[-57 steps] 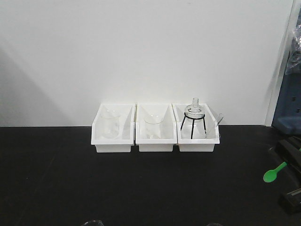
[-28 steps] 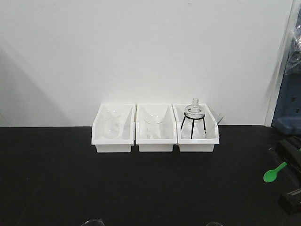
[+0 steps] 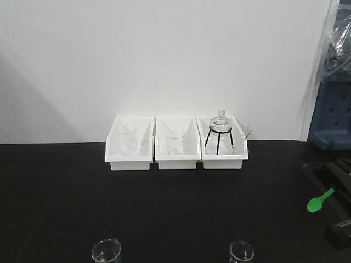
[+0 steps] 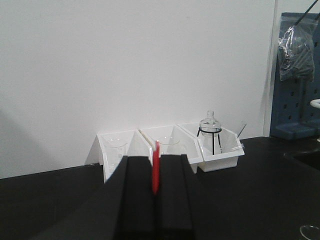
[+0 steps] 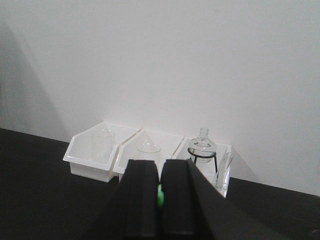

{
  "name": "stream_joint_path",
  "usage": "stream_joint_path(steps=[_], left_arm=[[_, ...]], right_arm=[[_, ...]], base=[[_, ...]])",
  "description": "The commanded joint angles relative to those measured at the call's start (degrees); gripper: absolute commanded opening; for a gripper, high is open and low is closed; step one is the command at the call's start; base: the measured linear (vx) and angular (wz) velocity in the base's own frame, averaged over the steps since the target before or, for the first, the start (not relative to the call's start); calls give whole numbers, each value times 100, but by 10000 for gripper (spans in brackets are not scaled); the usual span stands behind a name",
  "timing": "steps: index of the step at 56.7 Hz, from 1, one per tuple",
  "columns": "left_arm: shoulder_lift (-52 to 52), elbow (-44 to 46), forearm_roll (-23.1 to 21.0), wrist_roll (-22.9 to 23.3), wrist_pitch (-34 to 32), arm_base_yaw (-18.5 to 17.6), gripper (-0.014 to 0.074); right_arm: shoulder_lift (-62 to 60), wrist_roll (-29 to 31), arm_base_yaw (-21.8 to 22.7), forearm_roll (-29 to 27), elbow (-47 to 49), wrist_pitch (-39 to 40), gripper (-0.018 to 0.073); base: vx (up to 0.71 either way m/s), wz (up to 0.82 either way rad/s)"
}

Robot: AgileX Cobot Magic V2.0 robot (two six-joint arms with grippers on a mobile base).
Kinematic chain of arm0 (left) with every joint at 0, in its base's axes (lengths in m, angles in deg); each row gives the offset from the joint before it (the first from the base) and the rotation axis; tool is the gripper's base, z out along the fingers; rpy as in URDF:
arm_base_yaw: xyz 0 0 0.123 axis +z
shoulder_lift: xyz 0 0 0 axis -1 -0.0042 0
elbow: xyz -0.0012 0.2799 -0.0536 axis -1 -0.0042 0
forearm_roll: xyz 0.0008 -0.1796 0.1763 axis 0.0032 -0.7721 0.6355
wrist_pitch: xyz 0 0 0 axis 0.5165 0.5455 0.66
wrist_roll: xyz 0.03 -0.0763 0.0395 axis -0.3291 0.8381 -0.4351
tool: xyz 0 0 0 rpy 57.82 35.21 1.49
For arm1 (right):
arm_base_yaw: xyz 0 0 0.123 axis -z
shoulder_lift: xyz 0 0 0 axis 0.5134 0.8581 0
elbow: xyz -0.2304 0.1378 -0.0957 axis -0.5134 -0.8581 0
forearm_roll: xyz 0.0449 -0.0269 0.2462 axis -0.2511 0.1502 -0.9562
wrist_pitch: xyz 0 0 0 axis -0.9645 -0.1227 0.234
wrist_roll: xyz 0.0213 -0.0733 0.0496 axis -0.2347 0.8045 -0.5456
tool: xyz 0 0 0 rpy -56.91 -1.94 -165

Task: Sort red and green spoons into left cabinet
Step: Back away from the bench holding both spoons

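In the left wrist view the red spoon [image 4: 156, 176] stands as a thin red strip pinched between the black fingers of my left gripper [image 4: 156, 161], which is shut on it. My right gripper [image 5: 160, 167] is shut on the green spoon [image 5: 160, 196], of which only a small green patch shows between the fingers. The front view shows the green spoon's [image 3: 316, 201] round bowl sticking out left from the black right gripper [image 3: 338, 188] at the right edge, above the black table. The left gripper does not show in the front view. The left cabinet is out of view.
Three white bins [image 3: 130, 162] stand in a row against the white wall, holding beakers and a round flask on a black stand [image 3: 220, 130]. Two glass beakers [image 3: 106, 252] [image 3: 242, 253] sit at the near edge. A blue pegboard unit [image 3: 332, 118] stands far right.
The whole front view has shifted: the bins have slid left and farther away, and two beakers have come into sight at the bottom. The green spoon keeps its place in the frame.
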Motion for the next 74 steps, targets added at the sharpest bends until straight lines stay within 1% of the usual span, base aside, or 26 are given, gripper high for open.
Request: stream_joint_path(steps=[1, 49, 74], left_arm=[[-27, 144, -4, 40, -415, -1, -3], [-27, 144, -4, 40, -415, -1, -3], [-27, 144, -4, 40, -415, -1, -3]], right_arm=[[-70, -5, 10, -129, 204, 335, -6], [-70, -5, 10, -129, 204, 335, -6], [-70, -5, 10, -129, 204, 335, -6]], base=[[-16, -7], [-22, 3], [-25, 12]])
